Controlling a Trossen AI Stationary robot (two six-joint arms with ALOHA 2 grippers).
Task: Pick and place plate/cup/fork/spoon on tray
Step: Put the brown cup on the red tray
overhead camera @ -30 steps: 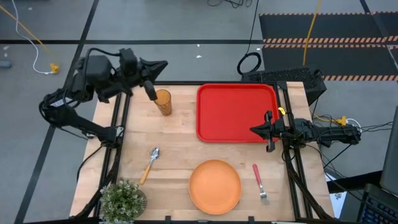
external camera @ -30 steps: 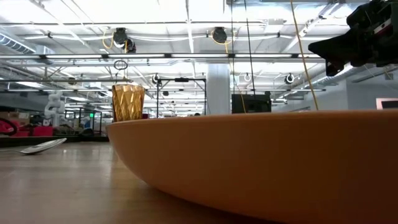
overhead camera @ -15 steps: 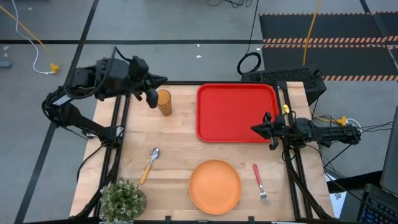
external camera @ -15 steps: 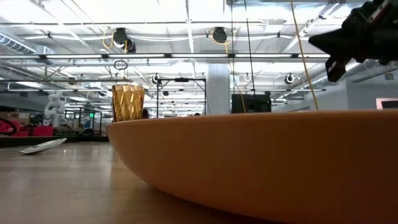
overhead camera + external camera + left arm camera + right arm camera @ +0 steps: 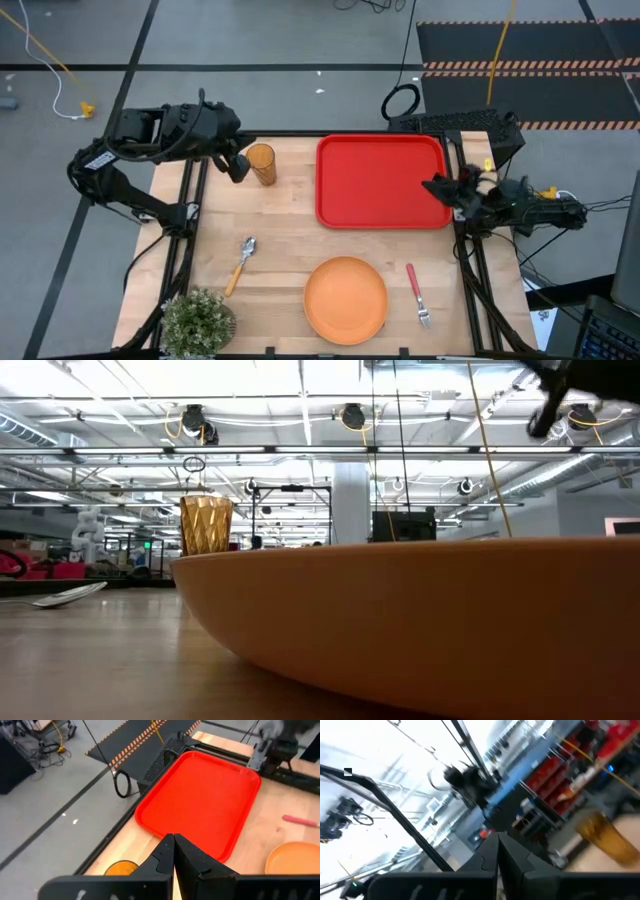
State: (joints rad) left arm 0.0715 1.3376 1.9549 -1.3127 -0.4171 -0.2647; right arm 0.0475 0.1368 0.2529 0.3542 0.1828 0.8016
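Observation:
The amber cup [image 5: 262, 163] stands upright on the table at the far left; it also shows as the cup [image 5: 120, 868] and the cup [image 5: 206, 525]. My left gripper [image 5: 238, 166] hangs shut just left of it and higher, touching nothing; its fingers [image 5: 173, 842] point toward the red tray [image 5: 380, 180]. My right gripper [image 5: 432, 186] is shut and raised by the tray's right rim, holding nothing. The orange plate [image 5: 345, 298] lies flat near the front edge. The red-handled fork [image 5: 417, 293] lies to its right, the yellow-handled spoon [image 5: 241, 265] to its left.
A small potted plant [image 5: 198, 320] stands at the near left corner. Black frame rails run along the table's left and right sides. In the low view the plate's rim [image 5: 420, 620] fills the foreground and hides the tray.
My left gripper has tipped downward and sunk beside the cup, staying shut. My right gripper has risen from beside the tray's right rim, rolled about its own axis and tilted upward, also shut. Nothing on the table has moved.

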